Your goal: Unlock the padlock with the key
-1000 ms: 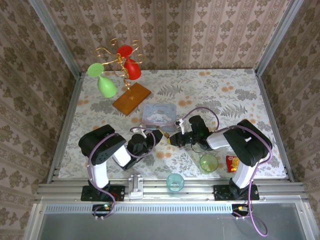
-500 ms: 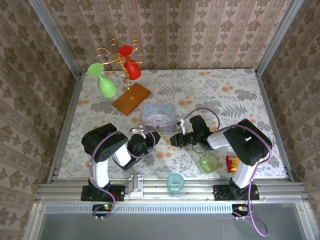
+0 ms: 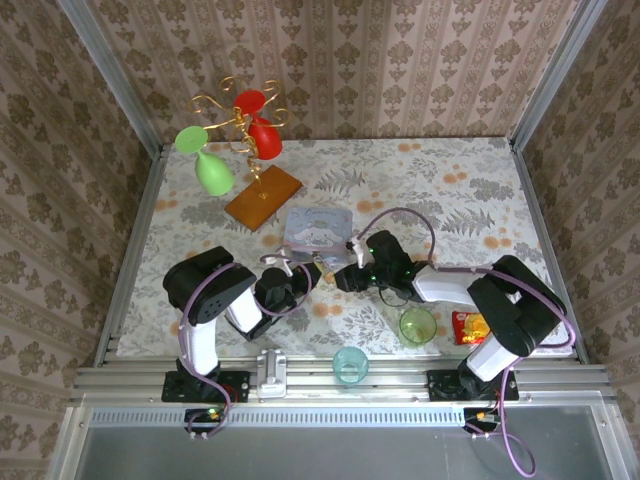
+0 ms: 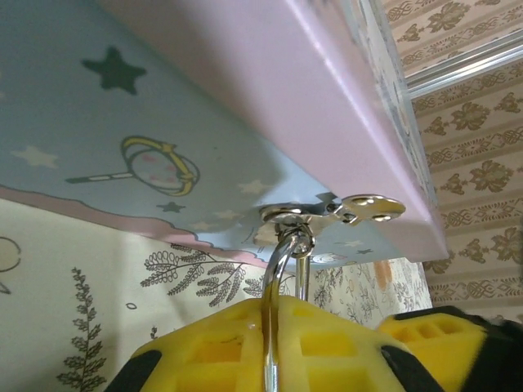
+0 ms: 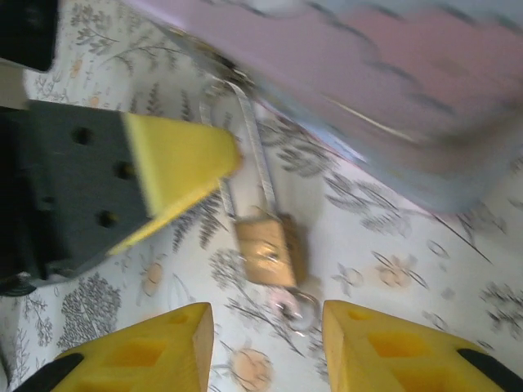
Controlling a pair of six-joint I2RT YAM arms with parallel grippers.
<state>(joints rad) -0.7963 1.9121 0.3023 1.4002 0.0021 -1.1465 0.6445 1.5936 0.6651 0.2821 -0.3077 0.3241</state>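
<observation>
though tiny overhead, padlock (image 5: 268,249) faces spread right pincer (image 5: 265,320).

A table (image 3: 480,200) under a leaf-and-flower cloth carries a wooden board (image 3: 263,196) at the far left and a pale blue tin (image 3: 318,228) mid-table, a brass padlock (image 5: 268,249) low at its near side. Nearer lie a green cup (image 3: 418,325), a red packet (image 3: 465,326) just beside it, and a teal cup (image 3: 350,364) at the very edge.
</observation>
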